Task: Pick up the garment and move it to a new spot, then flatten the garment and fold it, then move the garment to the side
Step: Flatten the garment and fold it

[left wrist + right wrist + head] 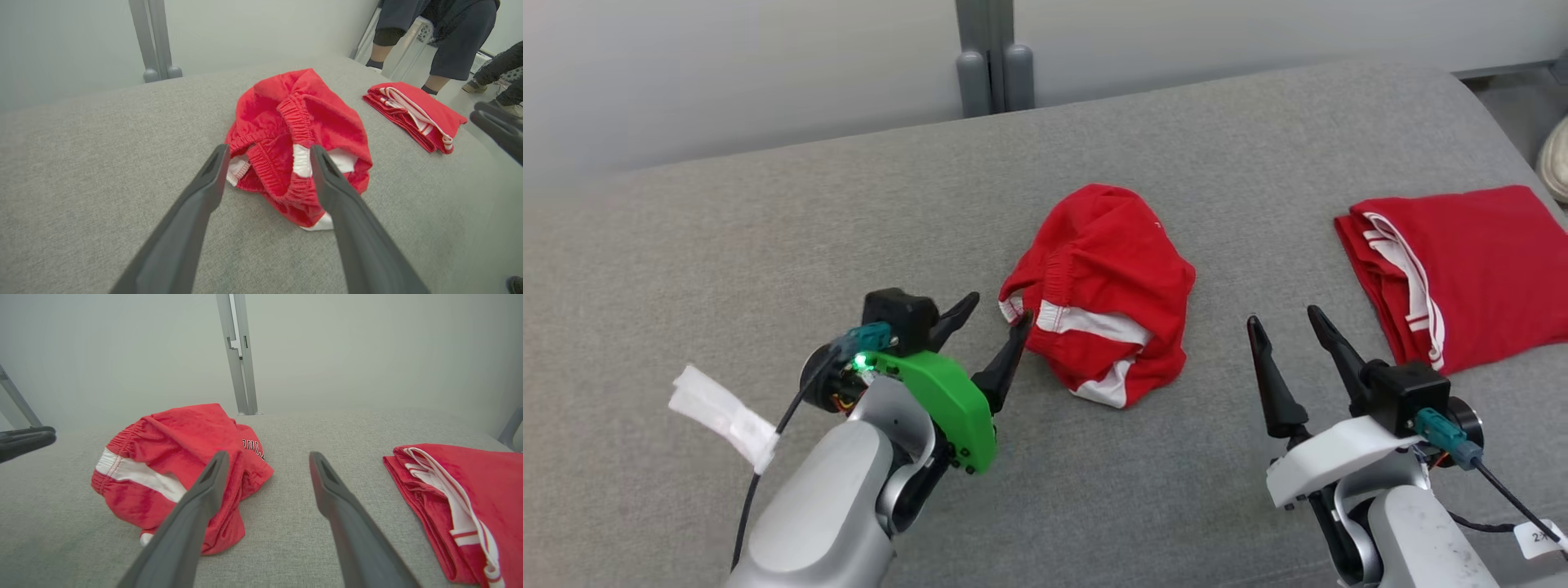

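Left gripper (997,309) stands spread wide and holds nothing, its fingers pointing at the elastic edge of the crumpled red shorts (1103,278). One fingertip (1021,320) sits right at that edge, though whether it touches the cloth cannot be told. Right gripper (1283,318) is likewise spread and empty, hovering over bare gray cushion (768,245) just left of the folded red garment (1470,261) and nearer the robot. The shorts lie in a heap with white side stripes showing, well to the left of that folded garment, with a strip of bare cushion between them. Of the two, the left gripper is at the shorts' side farthest from the folded garment.
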Tool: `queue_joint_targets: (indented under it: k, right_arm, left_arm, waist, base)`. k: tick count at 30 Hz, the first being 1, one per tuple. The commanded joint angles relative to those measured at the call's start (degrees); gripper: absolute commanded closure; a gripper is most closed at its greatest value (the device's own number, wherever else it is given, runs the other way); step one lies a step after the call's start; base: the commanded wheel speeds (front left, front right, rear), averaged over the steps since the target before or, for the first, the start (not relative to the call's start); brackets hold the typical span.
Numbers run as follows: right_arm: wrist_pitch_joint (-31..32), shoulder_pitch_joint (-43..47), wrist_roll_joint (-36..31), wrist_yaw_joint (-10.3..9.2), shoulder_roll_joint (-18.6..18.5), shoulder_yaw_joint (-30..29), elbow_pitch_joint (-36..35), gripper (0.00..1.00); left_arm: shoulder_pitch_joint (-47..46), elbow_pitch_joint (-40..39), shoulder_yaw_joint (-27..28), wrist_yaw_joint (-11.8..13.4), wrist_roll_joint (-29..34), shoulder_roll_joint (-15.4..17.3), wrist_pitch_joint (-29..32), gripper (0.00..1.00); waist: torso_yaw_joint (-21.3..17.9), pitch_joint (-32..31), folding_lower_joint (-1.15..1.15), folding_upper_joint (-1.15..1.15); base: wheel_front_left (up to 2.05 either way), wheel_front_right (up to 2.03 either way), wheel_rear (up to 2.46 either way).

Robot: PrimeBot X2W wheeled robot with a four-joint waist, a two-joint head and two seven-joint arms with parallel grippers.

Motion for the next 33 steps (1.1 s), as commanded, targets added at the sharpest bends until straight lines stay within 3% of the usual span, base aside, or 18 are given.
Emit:
queue_joint_targets:
  k: [1, 10, 11, 12, 13, 18, 22, 30, 33]
  right_arm:
    - [-0.5, -0.9, 0.3, -0.09, 0.2, 0.6, 0.4, 0.0]
    - [-1.5, -2.7, 0.9, -0.09, 0.3, 3.3, 2.4, 0.0]
    - [-1.7, -2.7, 1.0, -0.09, 0.3, 3.5, 2.6, 0.0]
    - [-1.9, -2.7, 1.0, -0.09, 0.3, 3.5, 2.7, 0.0]
    - [-1.9, -2.8, 1.1, -0.09, 0.3, 3.5, 2.8, 0.0]
    - [-2.2, -2.7, 1.1, -0.09, 0.0, 3.5, 3.4, 0.0]
    - [-2.1, -2.4, 0.8, -0.09, -0.1, 3.3, 3.6, 0.0]
    - [-1.3, -2.4, 0.6, -0.09, -0.2, 4.1, 3.3, 0.0]
    - [-1.2, -2.7, 0.5, -0.09, -0.1, 4.4, 3.0, 0.0]
  left_arm:
    - [-1.9, 1.4, -1.0, -0.1, -1.2, 0.3, 1.1, 0.0]
    - [-7.1, 9.0, -5.2, -0.1, -4.6, -0.3, 2.9, 0.0]
    - [-7.4, 9.3, -5.6, -0.1, -5.0, -0.2, 2.7, 0.12]
    - [-7.7, 9.5, -5.9, -0.1, -5.4, -0.1, 2.3, 0.65]
    - [-8.1, 9.5, -6.2, -0.1, -5.5, 0.0, 2.0, 1.0]
    - [-9.1, 9.5, -7.3, -0.1, -7.9, 0.0, 0.4, 1.0]
    - [-11.5, 7.2, -7.2, -0.1, -12.2, -2.1, -1.9, 1.0]
    - [-23.8, 6.4, -10.4, -0.1, -13.0, -4.9, -4.2, 1.0]
    - [-28.0, 7.3, -11.0, 2.2, -13.9, -5.1, -5.6, 1.0]
  waist:
    - [-3.4, 2.3, 0.0, 0.0]
    - [-8.1, 3.6, 0.0, 0.0]
    - [-8.4, 3.6, 0.0, 0.0]
    - [-8.6, 3.6, 0.0, 0.0]
    - [-8.7, 3.6, 0.0, 0.0]
    - [-9.1, 2.9, 0.0, 0.0]
    - [-8.8, 1.8, 0.0, 0.0]
    - [-8.6, 0.7, 0.0, 0.0]
    - [-8.9, 0.7, 0.0, 0.0]
  base:
    - [0.0, 0.0, 0.0]
    - [0.0, 0.0, 0.0]
    - [0.0, 0.0, 0.0]
    - [0.0, 0.0, 0.0]
    - [0.0, 0.0, 0.0]
    - [0.0, 0.0, 0.0]
    - [0.0, 0.0, 0.0]
    - [0.0, 0.0, 0.0]
    - [0.0, 0.0, 0.0]
